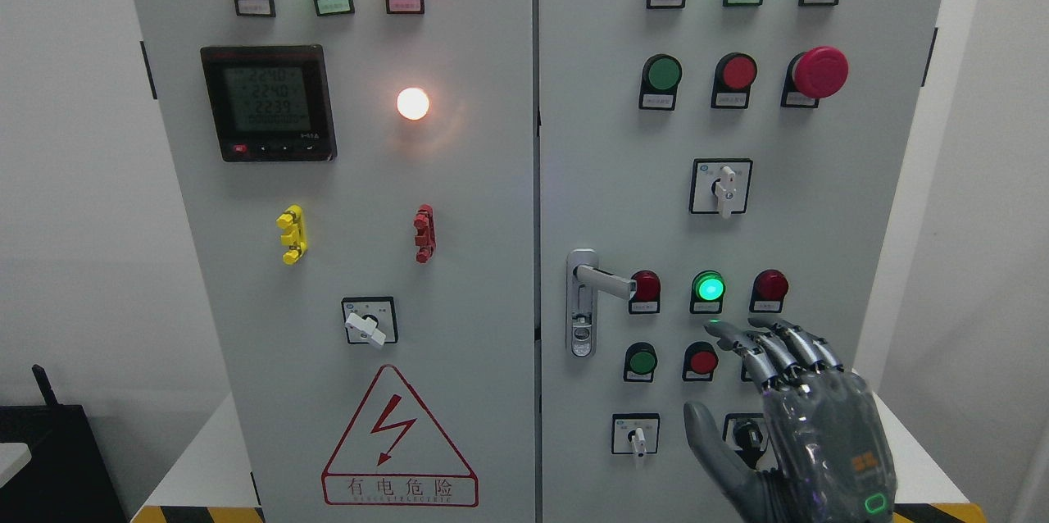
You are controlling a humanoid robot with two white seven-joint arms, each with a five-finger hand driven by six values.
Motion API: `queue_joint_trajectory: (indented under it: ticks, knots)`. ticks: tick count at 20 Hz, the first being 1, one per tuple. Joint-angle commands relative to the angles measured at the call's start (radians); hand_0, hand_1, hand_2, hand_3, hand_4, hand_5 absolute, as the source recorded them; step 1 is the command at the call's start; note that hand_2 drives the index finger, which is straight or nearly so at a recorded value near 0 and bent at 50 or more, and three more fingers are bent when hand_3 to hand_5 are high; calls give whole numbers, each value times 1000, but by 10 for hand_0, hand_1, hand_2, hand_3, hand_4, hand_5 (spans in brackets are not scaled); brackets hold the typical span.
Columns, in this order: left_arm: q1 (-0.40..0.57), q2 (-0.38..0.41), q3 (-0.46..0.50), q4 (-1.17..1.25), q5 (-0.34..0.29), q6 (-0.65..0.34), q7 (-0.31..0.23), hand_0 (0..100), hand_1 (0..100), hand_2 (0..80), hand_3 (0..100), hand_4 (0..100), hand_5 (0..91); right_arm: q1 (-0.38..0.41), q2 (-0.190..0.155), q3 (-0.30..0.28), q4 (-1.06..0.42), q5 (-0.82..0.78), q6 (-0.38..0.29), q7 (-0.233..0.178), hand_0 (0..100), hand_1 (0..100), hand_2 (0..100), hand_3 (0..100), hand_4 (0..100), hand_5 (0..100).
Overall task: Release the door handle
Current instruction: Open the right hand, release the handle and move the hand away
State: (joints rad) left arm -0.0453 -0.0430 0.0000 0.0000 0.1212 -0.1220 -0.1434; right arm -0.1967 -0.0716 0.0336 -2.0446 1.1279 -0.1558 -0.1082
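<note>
Robot's right hand (787,400), grey w/ translucent shell and segmented metal fingers (774,347), hangs in front of the lower right door of a pale grey two-door electrical cabinet (492,179), fingers loosely spread and grasping nothing. The silver lever door handle (602,281) sits at that door's left edge, lever pointing right toward a dark red round button (646,287); hand is well apart from it, lower and to the right, so the handle looks already let go. Fingertips reach up just below a lit green button (709,288) and near a red button (702,361) beside the thumb. Left arm not in view. Judgement: to finish the release cleanly, keep fingers relaxed and draw the hand straight back from the panel, not sideways, since pushbuttons and a black-and-white rotary selector switch (635,434) crowd the area around it; a brushing knuckle could press one. Lever appears level, door seam closed. Left door carries a digital meter (269,103) and red lightning warning triangle (399,437).
</note>
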Motion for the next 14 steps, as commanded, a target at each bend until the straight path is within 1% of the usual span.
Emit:
queue_joint_trajectory:
  ticks: [1,4,6,10,14]
  knots:
    - [-1,0,11,17,0,1,1,120,389,0,0,0,0,22,-13,-21,-32,-14,-2,-5,438,77,10,75,13,0]
    - [-1,0,11,17,0,1,1,120,389,0,0,0,0,28,3,-21,-32,-14,-16,-5,433,85,14,76,13,0]
    - [1,0,11,17,0,1,1,120,389,0,0,0,0,36,6,-21,-34,-14,-19,-7,429,89,16,77,13,0]
    - [-1,0,11,17,0,-1,1,120,389,0,0,0,0,51,30,-21,-37,-13,-30,-8,427,92,18,79,13,0]
    - [-1,0,11,17,0,1,1,120,389,0,0,0,0,51,30,-23,-37,-14,-33,-7,424,95,19,83,16,0]
